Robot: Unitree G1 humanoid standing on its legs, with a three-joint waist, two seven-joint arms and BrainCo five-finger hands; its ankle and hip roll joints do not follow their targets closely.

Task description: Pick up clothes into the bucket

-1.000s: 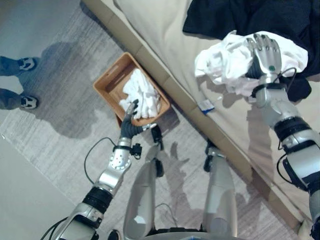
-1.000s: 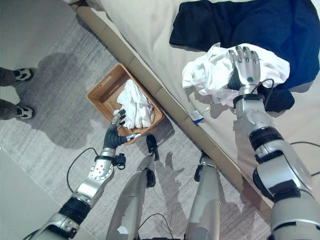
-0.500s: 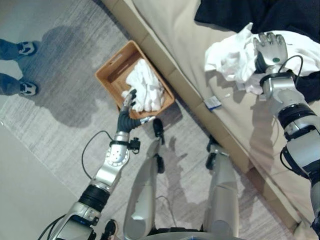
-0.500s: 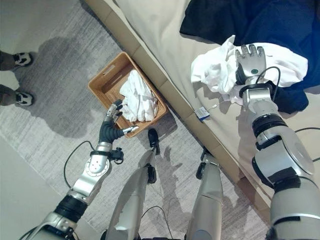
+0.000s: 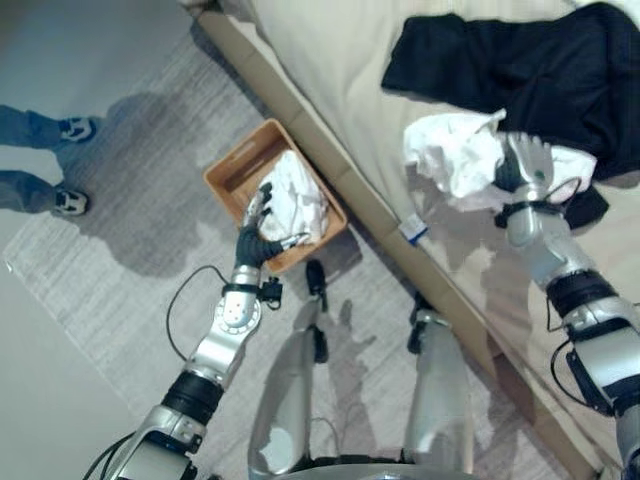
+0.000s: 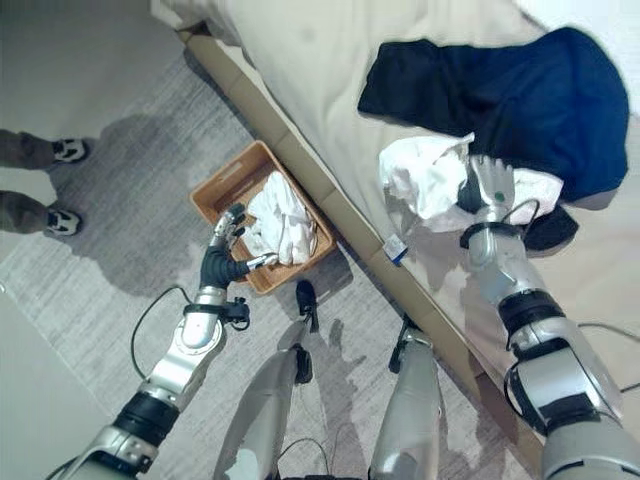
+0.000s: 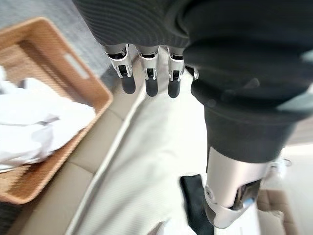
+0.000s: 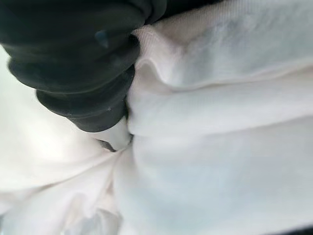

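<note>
bed edge (image 5: 380, 215): right hand (image 5: 528, 165) on white garment (image 5: 455, 165)

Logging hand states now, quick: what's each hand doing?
Left hand: open, empty, beside the basket.
Right hand: on the white garment; grip cannot be told.

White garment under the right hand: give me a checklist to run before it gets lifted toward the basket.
1. Right hand on the white garment: ok, it rests on top of the cloth on the bed.
2. Fingers closed on the cloth: cannot tell, they are buried in the fabric.
3. Garment free of the dark garment: not ok, the two overlap.
4. Basket has room: ok, white clothes fill one end.
5. Left hand out of the drop path: not ok, it hovers open at the basket rim.
</note>
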